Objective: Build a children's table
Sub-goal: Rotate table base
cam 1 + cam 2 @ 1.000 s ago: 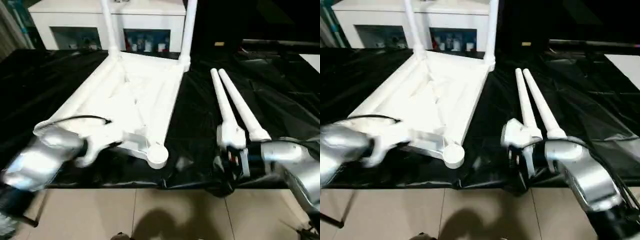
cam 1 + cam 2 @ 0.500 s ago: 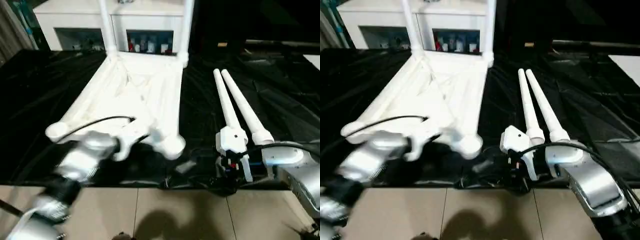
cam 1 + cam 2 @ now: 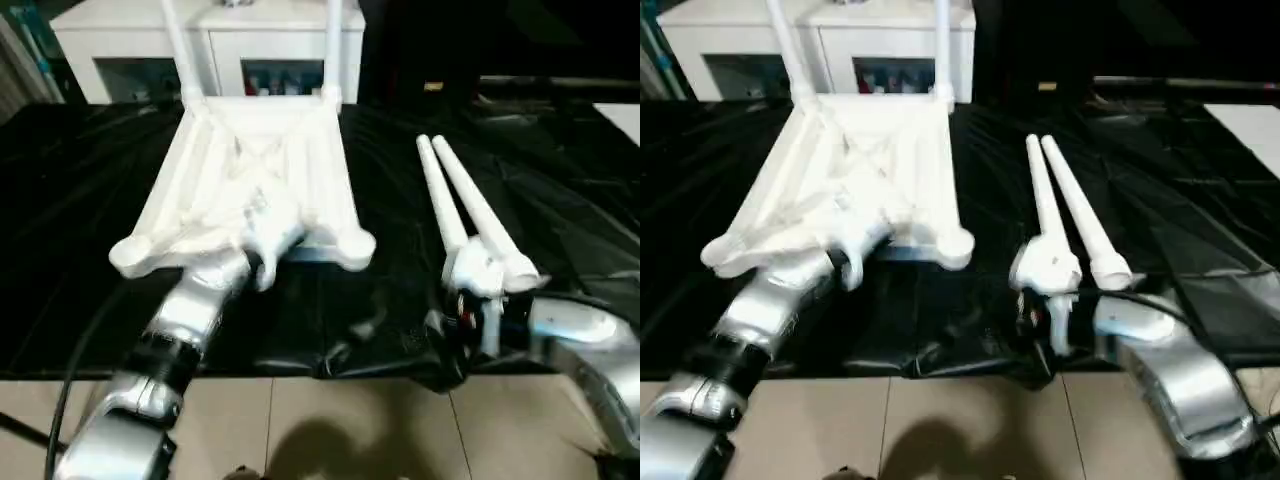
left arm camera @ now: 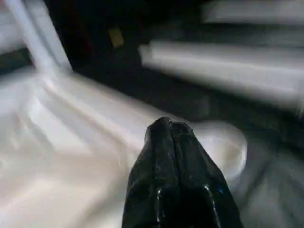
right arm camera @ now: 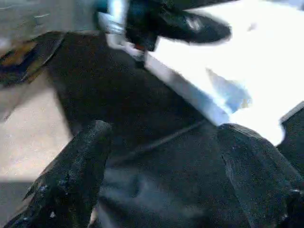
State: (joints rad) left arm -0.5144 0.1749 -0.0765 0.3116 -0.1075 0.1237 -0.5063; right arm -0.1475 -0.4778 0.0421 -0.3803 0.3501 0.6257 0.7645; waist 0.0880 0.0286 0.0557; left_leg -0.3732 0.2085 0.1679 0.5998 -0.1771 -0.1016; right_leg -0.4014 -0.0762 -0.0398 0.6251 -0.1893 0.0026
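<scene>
Two loose legs (image 3: 455, 205) lie beside the tabletop (image 3: 250, 190), seemingly parallel.

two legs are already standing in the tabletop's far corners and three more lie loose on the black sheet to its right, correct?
Not quite: two loose legs lie on the black sheet, not three, as the left eye view shows. Two legs do stand in the far corners of the tabletop.

The left arm reaches forward with its left gripper (image 4: 169, 130) pressed shut, while the right arm bends inward, its right gripper (image 5: 166, 156) held with fingers (image 5: 71, 175) spread wide.
</scene>
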